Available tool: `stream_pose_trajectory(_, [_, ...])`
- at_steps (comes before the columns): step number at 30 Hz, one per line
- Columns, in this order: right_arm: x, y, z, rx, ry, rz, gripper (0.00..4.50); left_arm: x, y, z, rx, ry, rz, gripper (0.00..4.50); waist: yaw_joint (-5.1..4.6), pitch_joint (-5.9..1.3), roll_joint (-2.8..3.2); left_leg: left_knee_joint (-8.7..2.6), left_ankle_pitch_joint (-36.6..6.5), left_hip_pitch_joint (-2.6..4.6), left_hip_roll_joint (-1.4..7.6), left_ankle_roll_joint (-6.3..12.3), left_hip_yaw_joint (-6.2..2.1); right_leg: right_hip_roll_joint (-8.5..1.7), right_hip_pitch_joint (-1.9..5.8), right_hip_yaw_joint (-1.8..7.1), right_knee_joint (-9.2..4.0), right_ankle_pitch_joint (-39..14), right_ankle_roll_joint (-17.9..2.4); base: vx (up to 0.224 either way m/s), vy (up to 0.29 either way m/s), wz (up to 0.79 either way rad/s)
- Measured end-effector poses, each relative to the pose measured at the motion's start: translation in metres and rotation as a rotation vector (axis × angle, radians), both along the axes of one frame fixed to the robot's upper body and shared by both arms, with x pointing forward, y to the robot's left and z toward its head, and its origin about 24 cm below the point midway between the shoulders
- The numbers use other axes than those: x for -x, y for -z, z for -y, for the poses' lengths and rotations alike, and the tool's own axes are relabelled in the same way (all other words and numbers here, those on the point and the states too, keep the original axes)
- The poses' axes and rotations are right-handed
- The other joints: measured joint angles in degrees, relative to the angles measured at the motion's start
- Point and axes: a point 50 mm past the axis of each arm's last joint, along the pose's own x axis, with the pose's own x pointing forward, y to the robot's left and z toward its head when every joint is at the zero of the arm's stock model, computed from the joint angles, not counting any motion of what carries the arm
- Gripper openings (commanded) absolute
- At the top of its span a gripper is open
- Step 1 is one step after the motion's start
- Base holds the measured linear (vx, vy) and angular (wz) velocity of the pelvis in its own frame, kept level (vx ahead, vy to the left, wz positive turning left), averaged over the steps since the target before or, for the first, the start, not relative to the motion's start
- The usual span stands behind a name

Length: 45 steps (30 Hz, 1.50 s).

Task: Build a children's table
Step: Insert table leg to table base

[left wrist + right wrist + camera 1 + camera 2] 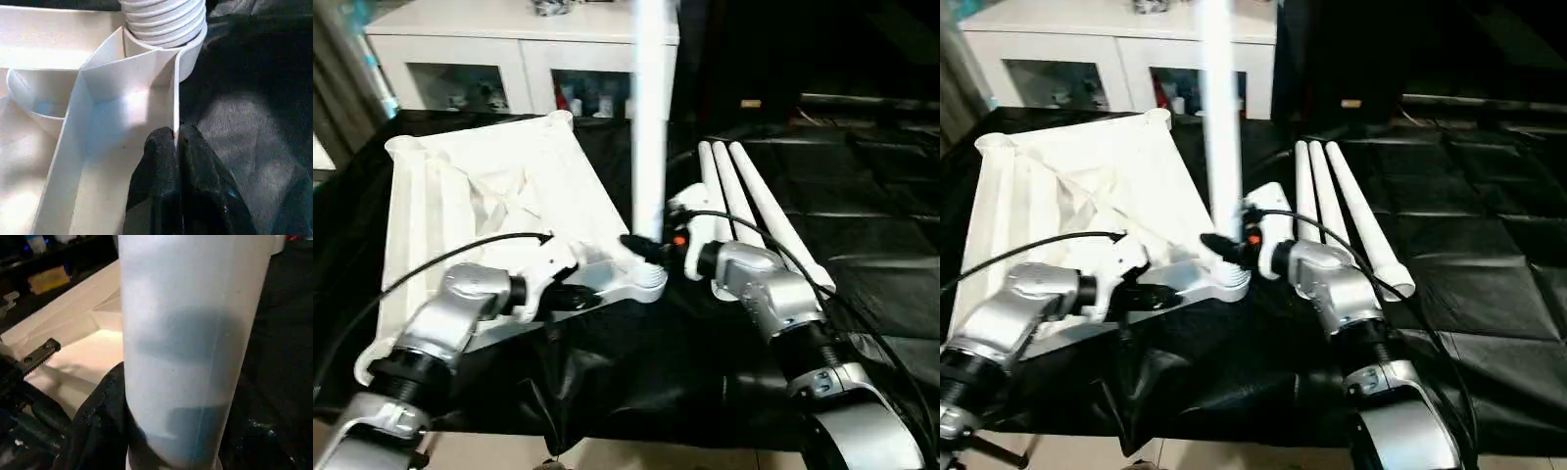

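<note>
Right end effector (1222, 247) grips upright leg (1221, 127); left (177, 139) pinches tabletop rim (174, 88).

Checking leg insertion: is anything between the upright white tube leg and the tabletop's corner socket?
Nothing visible: the white tube leg, held by the right gripper, already stands in the round corner socket.

Dim, soft-focus views; glare whitens the tabletop (499, 186).
</note>
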Motion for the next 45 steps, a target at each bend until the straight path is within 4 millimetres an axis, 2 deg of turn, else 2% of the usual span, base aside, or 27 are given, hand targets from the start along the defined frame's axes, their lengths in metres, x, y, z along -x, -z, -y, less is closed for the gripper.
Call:
stream_pose_trajectory(8, [0.004, 0.009, 0.01, -0.09, 0.074, -0.004, 1.91, -0.002, 0.001, 0.003, 0.007, -0.006, -0.005, 0.0, 0.37, 0.0, 0.08, 0.0, 0.0, 0.08, -0.01, 0.0, -0.04, -0.05, 0.09, -0.01, 0.0, 0.0, 0.0, 0.0, 0.0, 0.0])
stream_pose_trajectory(14, [0.01, 0.016, 0.017, -0.148, 0.133, 0.01, 1.91, -0.005, 0.003, 0.007, 0.01, -0.004, -0.004, 0.0, 1.13, 0.0, 0.38, -0.01, 0.0, 0.3, 0.0, -0.01, -0.05, -0.08, 0.3, 0.0, 0.0, 0.0, 0.0, 0.0, 0.0, 0.0])
stream_pose_trajectory(19, [0.017, 0.023, 0.021, -0.173, 0.165, 0.016, 1.9, -0.006, 0.006, 0.007, 0.011, -0.009, -0.015, 0.0, 1.27, -0.3, 1.32, 0.0, 0.0, 0.4, -0.02, -0.01, -0.05, -0.09, 0.38, 0.03, -0.02, 0.0, 0.0, 0.0, 0.0, 0.0])
stream_pose_trajectory(26, [0.023, 0.027, 0.023, -0.175, 0.191, 0.032, 1.9, -0.007, 0.008, 0.009, 0.015, -0.008, -0.015, 0.0, 1.41, -0.48, 1.83, -0.07, 0.0, 0.39, -0.02, -0.01, -0.1, -0.08, 0.37, -0.01, -0.03, 0.0, 0.1, 0.0, 0.0, 0.0])
stream_pose_trajectory(36, [0.024, 0.019, 0.019, -0.056, 0.116, 0.105, 1.9, -0.007, 0.008, 0.01, 0.002, 0.009, 0.004, 0.0, 1.42, -0.51, 1.74, -0.12, 0.0, 0.38, -0.02, -0.01, -0.09, -0.09, 0.36, 0.0, -0.08, -0.2, 0.3, 0.0, 0.0, 0.0])
stream_pose_trajectory(41, [0.02, 0.014, 0.017, 0.017, 0.043, 0.129, 1.9, -0.007, 0.007, 0.009, -0.009, 0.021, 0.011, 0.0, 1.35, -0.61, 1.2, -0.21, 0.0, 0.38, -0.01, -0.01, -0.06, -0.08, 0.33, 0.0, -0.13, -0.2, 0.4, 0.0, 0.0, 0.0])
stream_pose_trajectory(44, [0.018, 0.011, 0.015, 0.055, -0.002, 0.136, 1.9, -0.007, 0.006, 0.009, -0.018, 0.03, 0.016, 0.0, 1.27, -0.63, 1.16, -0.23, 0.0, 0.37, -0.01, -0.01, -0.05, -0.08, 0.33, 0.01, -0.22, -0.2, 0.4, 0.0, 0.0, 0.0])
stream_pose_trajectory(45, [0.018, 0.012, 0.015, 0.063, -0.011, 0.134, 1.9, -0.007, 0.006, 0.008, -0.022, 0.035, 0.018, 0.0, 1.21, -0.63, 0.82, -0.31, 0.0, 0.38, -0.02, -0.01, 0.01, -0.09, 0.29, 0.05, -0.2, -0.2, 0.4, 0.0, 0.0, 0.0])
